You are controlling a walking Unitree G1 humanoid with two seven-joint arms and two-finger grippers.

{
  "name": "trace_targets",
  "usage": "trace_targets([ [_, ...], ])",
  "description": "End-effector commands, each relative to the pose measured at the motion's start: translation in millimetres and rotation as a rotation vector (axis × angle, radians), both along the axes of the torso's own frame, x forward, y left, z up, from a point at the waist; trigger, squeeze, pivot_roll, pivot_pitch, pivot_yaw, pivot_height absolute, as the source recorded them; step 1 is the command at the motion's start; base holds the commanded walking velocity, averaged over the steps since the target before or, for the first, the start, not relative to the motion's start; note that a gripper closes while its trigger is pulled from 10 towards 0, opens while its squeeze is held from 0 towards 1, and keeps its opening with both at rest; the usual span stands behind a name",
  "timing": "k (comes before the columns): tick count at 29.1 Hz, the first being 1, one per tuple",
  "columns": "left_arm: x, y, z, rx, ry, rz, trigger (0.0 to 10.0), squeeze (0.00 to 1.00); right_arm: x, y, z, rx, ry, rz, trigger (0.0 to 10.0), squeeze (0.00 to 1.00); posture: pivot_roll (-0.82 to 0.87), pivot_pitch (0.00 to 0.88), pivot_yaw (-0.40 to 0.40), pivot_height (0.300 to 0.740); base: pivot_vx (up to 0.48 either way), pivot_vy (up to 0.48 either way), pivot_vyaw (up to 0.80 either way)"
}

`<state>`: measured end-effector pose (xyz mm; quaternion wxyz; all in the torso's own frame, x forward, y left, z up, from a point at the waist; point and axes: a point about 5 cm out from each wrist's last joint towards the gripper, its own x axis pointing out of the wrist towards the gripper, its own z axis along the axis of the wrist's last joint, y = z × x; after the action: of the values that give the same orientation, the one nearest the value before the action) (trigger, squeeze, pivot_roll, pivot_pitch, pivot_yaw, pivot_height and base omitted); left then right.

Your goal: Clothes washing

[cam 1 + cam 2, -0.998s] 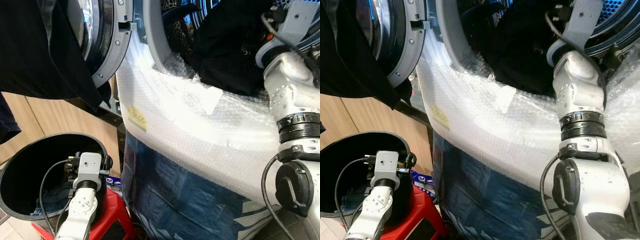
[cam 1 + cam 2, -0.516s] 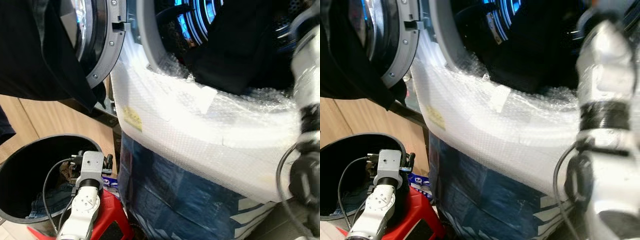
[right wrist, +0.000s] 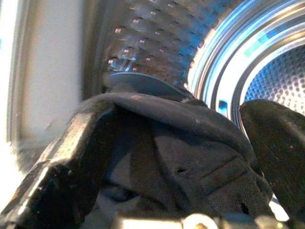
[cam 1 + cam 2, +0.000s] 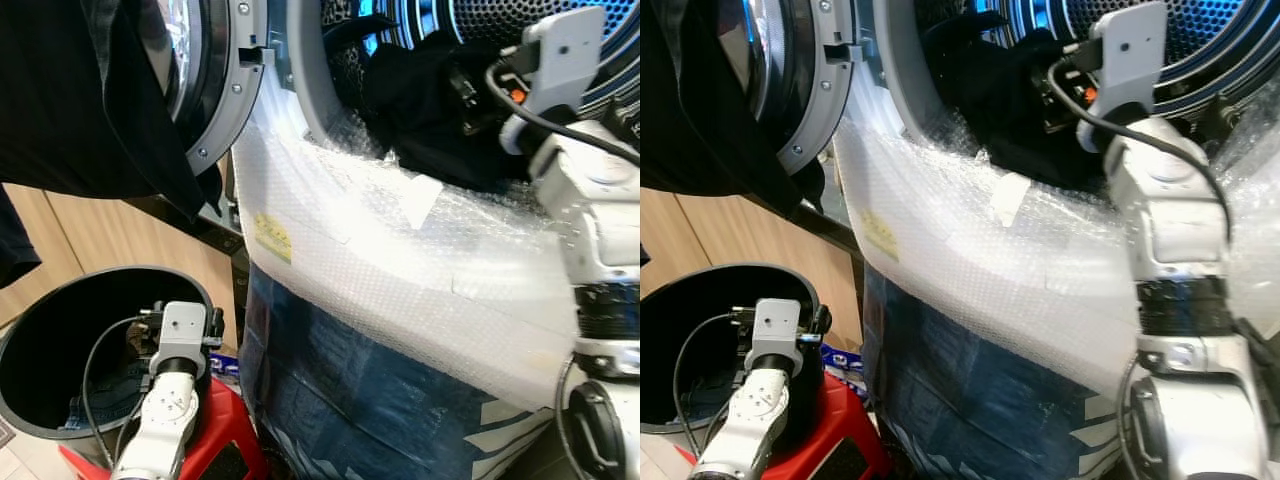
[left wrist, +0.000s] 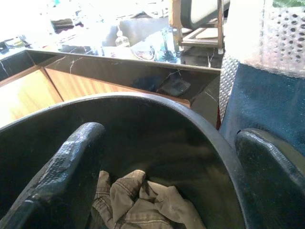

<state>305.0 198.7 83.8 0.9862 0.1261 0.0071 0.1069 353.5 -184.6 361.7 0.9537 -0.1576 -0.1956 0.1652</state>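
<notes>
A black garment [image 4: 430, 100] lies bunched in the mouth of the washing machine drum [image 4: 1200, 40], resting on the lower rim. My right gripper [image 3: 178, 114] reaches into the opening, open, with the garment [image 3: 181, 157] filling the space between its fingers. My left gripper [image 4: 182, 318] hangs open above a black bucket [image 4: 60, 300]. Crumpled khaki and denim clothes [image 5: 143, 200] lie at the bottom of that bucket.
Bubble wrap [image 4: 400, 260] covers the washer's front above a dark blue panel [image 4: 350, 400]. The round door [image 4: 215, 90] stands open at the left with a dark cloth [image 4: 80, 100] draped over it. A red stool [image 4: 225, 440] sits beside the bucket. Wooden cabinets [image 4: 90, 250] stand behind.
The head camera has barely moved. My right arm has reached further into the drum, and the black garment now lies more bunched inside the opening. The left arm has stayed put.
</notes>
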Motion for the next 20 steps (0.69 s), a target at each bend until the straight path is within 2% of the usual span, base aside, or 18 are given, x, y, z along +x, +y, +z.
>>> trace_targets([
  [1, 0.2, -1.4, 3, 0.011, -0.009, -0.004, 10.0, 0.00, -11.7, -10.2, 11, -0.049, -0.035, -0.016, 10.0, 1.00, 0.01, 0.000, -0.090, 0.740, 0.000, 0.000, 0.00],
  [3, 0.1, -1.2, 3, 0.011, -0.009, -0.004, 10.0, 0.00, -13.6, -12.4, 12, -0.053, -0.035, -0.026, 10.0, 1.00, 0.01, 0.000, -0.090, 0.740, 0.000, 0.000, 0.00],
  [4, 0.0, -1.2, 3, 0.011, -0.009, -0.004, 10.0, 0.00, -15.7, -16.7, 12, -0.056, -0.036, -0.034, 10.0, 0.61, 0.00, 0.000, -0.085, 0.740, 0.000, 0.000, 0.00],
  [5, -0.1, -1.1, 2, 0.012, -0.009, -0.005, 10.0, 0.00, -17.4, -20.4, 13, -0.060, -0.039, -0.044, 10.0, 0.05, 0.00, 0.000, -0.084, 0.740, 0.000, 0.000, 0.00],
  [6, -0.1, -1.4, 3, 0.013, -0.008, -0.010, 10.0, 0.00, -20.0, -26.2, 13, -0.059, -0.041, -0.063, 10.0, 0.00, 0.00, 0.000, -0.080, 0.740, 0.000, 0.000, 0.00],
  [9, 0.1, -2.0, 3, 0.016, -0.008, -0.016, 10.0, 0.00, -23.5, -32.2, 12, -0.025, -0.039, -0.069, 10.0, 0.00, 0.01, 0.000, -0.077, 0.740, 0.000, 0.000, 0.00],
  [11, 0.0, -1.7, 3, 0.019, -0.009, -0.019, 10.0, 0.00, -33.1, -33.4, 10, 0.125, 0.000, 0.055, 10.0, 0.00, 0.01, 0.000, -0.073, 0.740, 0.000, 0.000, 0.00],
  [12, -0.1, -1.4, 4, 0.019, -0.010, -0.019, 10.0, 0.00, -35.6, -32.0, 9, 0.144, 0.015, 0.085, 10.0, 0.00, 0.01, 0.000, -0.072, 0.740, 0.000, 0.000, 0.00],
  [13, -0.1, -1.4, 4, 0.019, -0.010, -0.019, 10.0, 0.00, -35.6, -32.0, 9, 0.144, 0.015, 0.085, 10.0, 0.00, 0.01, 0.000, -0.072, 0.740, 0.000, 0.000, 0.00],
  [14, -0.5, -1.0, 3, 0.019, -0.009, -0.017, 10.0, 0.00, -41.9, -25.2, 2, 0.115, 0.045, 0.153, 10.0, 0.00, 0.01, 0.000, -0.072, 0.740, 0.000, 0.000, 0.00],
  [16, -0.7, -0.7, 3, 0.020, -0.008, -0.018, 10.0, 0.00, -48.8, -18.4, -5, 0.073, 0.058, 0.214, 10.0, 0.00, 0.02, 0.000, -0.073, 0.740, 0.000, 0.000, 0.00],
  [18, -0.7, -0.6, 3, 0.022, -0.007, -0.019, 10.0, 0.00, -52.0, -16.1, -7, 0.064, 0.055, 0.237, 10.0, 0.00, 0.02, 0.000, -0.073, 0.740, 0.000, 0.000, 0.00],
  [20, -0.9, -0.2, 3, 0.022, -0.008, -0.019, 10.0, 0.00, -58.0, -15.6, -7, 0.139, 0.073, 0.293, 10.0, 0.00, 0.02, 0.000, -0.076, 0.740, 0.000, 0.000, 0.00],
])
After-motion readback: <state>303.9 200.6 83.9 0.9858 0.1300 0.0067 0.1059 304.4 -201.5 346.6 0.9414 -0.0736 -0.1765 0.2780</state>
